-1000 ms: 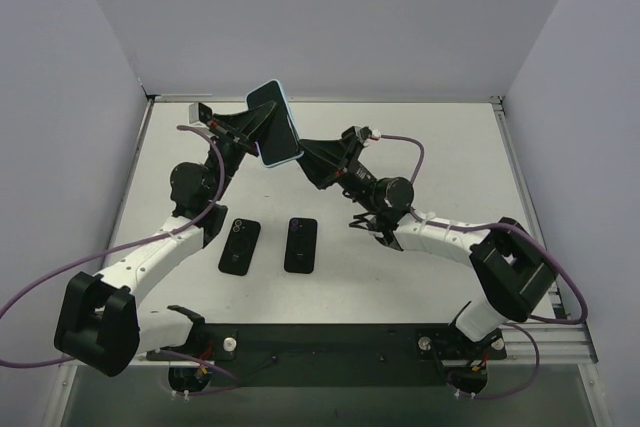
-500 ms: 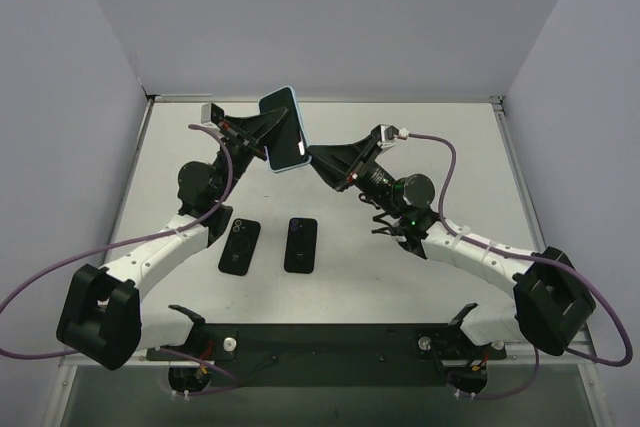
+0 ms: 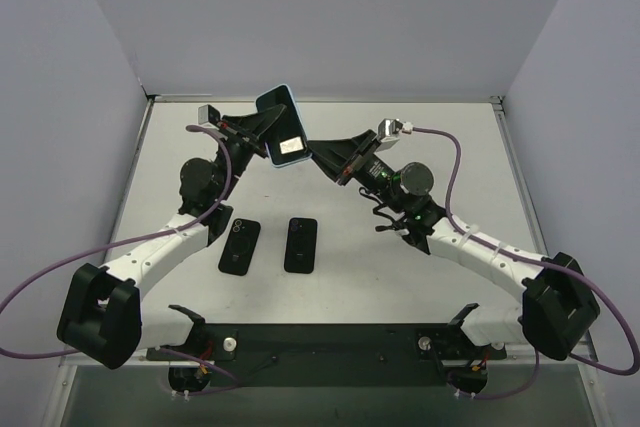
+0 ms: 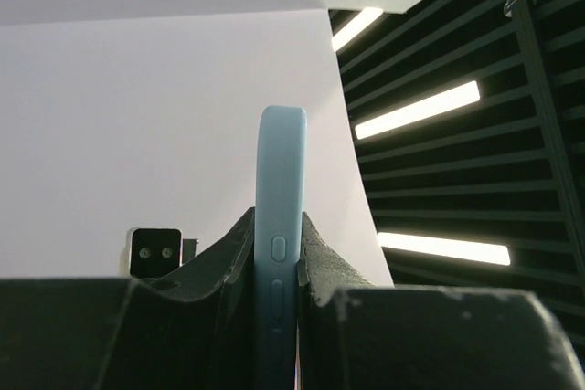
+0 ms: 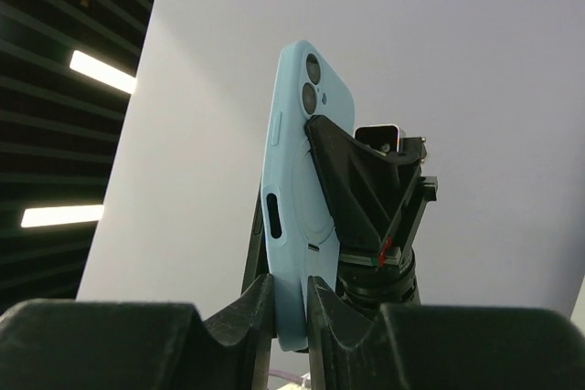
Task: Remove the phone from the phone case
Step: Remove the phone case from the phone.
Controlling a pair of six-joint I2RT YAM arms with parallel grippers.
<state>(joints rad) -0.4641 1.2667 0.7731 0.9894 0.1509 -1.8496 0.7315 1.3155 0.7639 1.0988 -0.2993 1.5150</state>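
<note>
A phone in a light blue case point(image 3: 283, 128) is held up in the air over the far middle of the table, with its dark screen facing the top camera. My left gripper point(image 3: 262, 131) is shut on the case from the left; the left wrist view shows the case edge point(image 4: 279, 226) pinched between both fingers. My right gripper point(image 3: 318, 155) is shut on the case's lower corner from the right. In the right wrist view the case back point(image 5: 297, 198) with two camera lenses stands upright between my right fingertips point(image 5: 291, 303), and the left gripper's black finger point(image 5: 361, 194) presses on it.
Two black phones lie flat on the white table below, one on the left point(image 3: 239, 245) and one on the right point(image 3: 301, 244). Purple cables trail from both arms. Grey walls enclose the table on three sides.
The cased phone has shifted slightly right and turned. My right arm has swung out to the right while its gripper stayed on the case's lower corner. The left arm moved little.
</note>
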